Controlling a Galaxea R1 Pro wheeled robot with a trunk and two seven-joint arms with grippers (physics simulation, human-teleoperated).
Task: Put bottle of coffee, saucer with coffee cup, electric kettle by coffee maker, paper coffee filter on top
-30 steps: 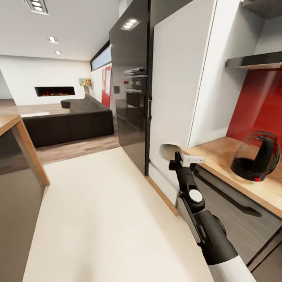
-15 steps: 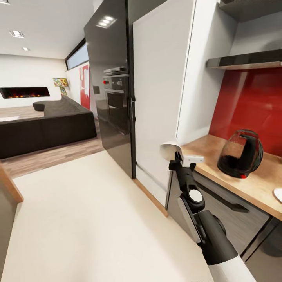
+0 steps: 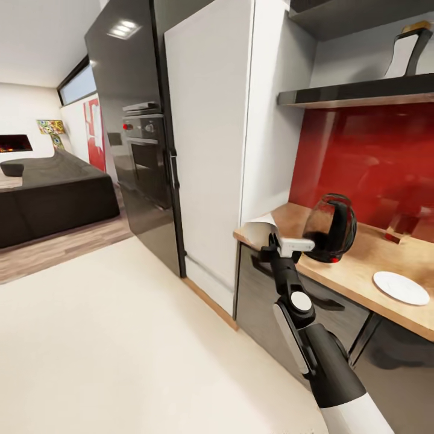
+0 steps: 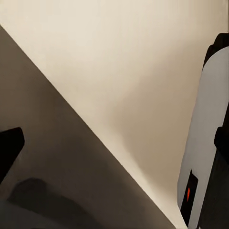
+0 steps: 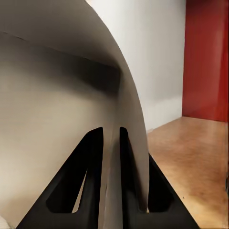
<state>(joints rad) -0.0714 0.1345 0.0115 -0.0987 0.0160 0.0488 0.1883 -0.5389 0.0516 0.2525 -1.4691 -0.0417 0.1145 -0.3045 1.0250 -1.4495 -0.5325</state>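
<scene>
My right gripper point(image 3: 270, 240) is raised in front of the countertop's point(image 3: 355, 271) left end, shut on the white paper coffee filter point(image 3: 257, 232). In the right wrist view both black fingers point(image 5: 93, 176) pinch the filter's thin wall point(image 5: 71, 95), right gripper point(image 5: 110, 130). The dark electric kettle point(image 3: 330, 228) stands on the countertop just beyond the gripper. The white saucer point(image 3: 401, 287) lies bare further right. The bottle of coffee point(image 3: 410, 51) stands on the kitchen shelf point(image 3: 355, 94) above. The coffee maker is out of view, and the coffee cup stands behind the saucer.
A tall white cabinet point(image 3: 211, 157) and a black oven tower point(image 3: 138, 157) stand left of the countertop. A red backsplash point(image 3: 367, 163) runs behind it. Cream floor point(image 3: 120, 337) spreads to the left, with a dark sofa point(image 3: 54, 199) far back. The left wrist view looks down at floor point(image 4: 119, 71).
The head view has swung right, so the saucer and the bottle on the shelf came into view. My right gripper still holds the filter in the same pose.
</scene>
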